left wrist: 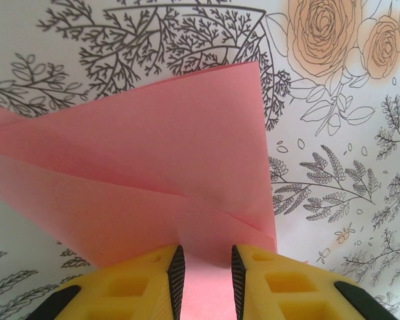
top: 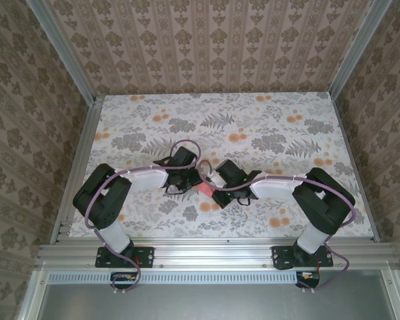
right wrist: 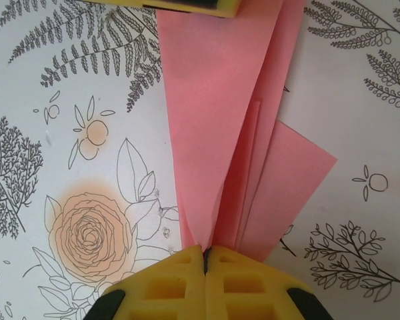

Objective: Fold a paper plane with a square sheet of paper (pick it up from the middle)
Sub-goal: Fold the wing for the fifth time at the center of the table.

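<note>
In the top view, on the left, the left arm (top: 130, 181) is reaching from its base at the near edge in toward the middle of the desk (top: 273, 127), whose surface is printed with grey ferns and orange flowers. The left hand (left wrist: 205, 260) is standing partly open. In its own wrist view the two yellow fingers (left wrist: 147, 283) are showing a clear gap, and the square sheet of paper (left wrist: 160, 167) is running into that gap from in front. Whether the fingers are pressing down on the sheet or only straddling it, I cannot tell.

The sheet is lying around the middle of the desk, toward the near side, between the two hands. From above it is showing as a small pink patch. It is lying folded rather than flat. Several pink layers are overlapping, with creases running along them, and in the left wrist view one pointed corner is aiming away from the left hand.

In the right wrist view the layers are narrowing toward the right hand (right wrist: 205, 252), and one flap is jutting out to the side with a square corner. The right hand is gripping the sheet, with its two yellow fingers pressed together and the folds converging into the seam between them. At the top edge of that view a finger of the left hand is touching the far end of the sheet. On the right, the right arm (top: 280, 185) is reaching in from its base toward the middle.
</note>
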Controlling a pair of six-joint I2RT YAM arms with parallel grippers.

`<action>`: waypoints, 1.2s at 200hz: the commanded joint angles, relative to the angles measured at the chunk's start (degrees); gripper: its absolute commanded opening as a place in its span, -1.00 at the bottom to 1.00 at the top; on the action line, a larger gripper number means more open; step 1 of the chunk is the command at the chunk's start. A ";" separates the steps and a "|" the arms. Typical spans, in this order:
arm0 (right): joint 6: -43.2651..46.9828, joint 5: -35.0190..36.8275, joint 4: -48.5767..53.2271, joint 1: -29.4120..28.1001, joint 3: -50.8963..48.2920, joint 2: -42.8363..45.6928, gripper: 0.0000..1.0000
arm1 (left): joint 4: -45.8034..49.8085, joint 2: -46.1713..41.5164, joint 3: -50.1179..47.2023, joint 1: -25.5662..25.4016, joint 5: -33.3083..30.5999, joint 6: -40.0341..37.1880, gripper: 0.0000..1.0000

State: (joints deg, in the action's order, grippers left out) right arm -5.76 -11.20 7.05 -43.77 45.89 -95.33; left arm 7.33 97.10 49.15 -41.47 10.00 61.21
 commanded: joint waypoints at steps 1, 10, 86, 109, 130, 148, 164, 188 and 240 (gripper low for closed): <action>-1.79 -1.81 -0.58 -0.31 -2.69 -0.76 -0.94 | 3.99 1.78 0.03 -0.10 0.35 -1.37 -0.43; -2.09 -2.66 -0.83 -0.27 -2.91 0.09 -0.92 | 4.00 1.78 -0.01 -0.10 0.32 -1.36 -0.43; -4.44 -5.27 4.25 1.50 0.63 5.53 -0.51 | 4.80 1.87 0.46 -0.07 0.47 -2.15 -0.44; -4.13 -5.51 5.84 1.53 1.65 4.58 -0.52 | 4.75 1.88 0.58 -0.12 0.55 -2.15 -0.44; -4.25 -5.90 6.26 1.48 1.86 3.68 -0.51 | 4.80 1.87 0.67 -0.19 0.66 -2.21 -0.44; -4.52 -6.06 6.20 1.47 1.84 3.52 -0.50 | 4.88 2.01 0.77 -0.19 0.64 -2.32 -0.44; -4.62 -6.26 6.14 1.32 1.92 3.05 -0.47 | 4.87 2.08 0.74 -0.10 0.70 -2.28 -0.44; -4.70 -6.16 5.82 1.14 2.27 2.41 -0.44 | 4.82 2.13 0.78 -0.19 0.83 -2.41 -0.45; -4.10 -5.01 5.67 0.98 2.74 0.98 -0.83 | 4.80 2.33 0.85 -0.36 1.00 -2.39 -0.45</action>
State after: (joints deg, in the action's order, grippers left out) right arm -9.72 -16.32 11.88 -42.41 47.83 -93.84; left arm 8.27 97.56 49.82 -41.54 10.41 60.16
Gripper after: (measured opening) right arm 0.131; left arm 0.277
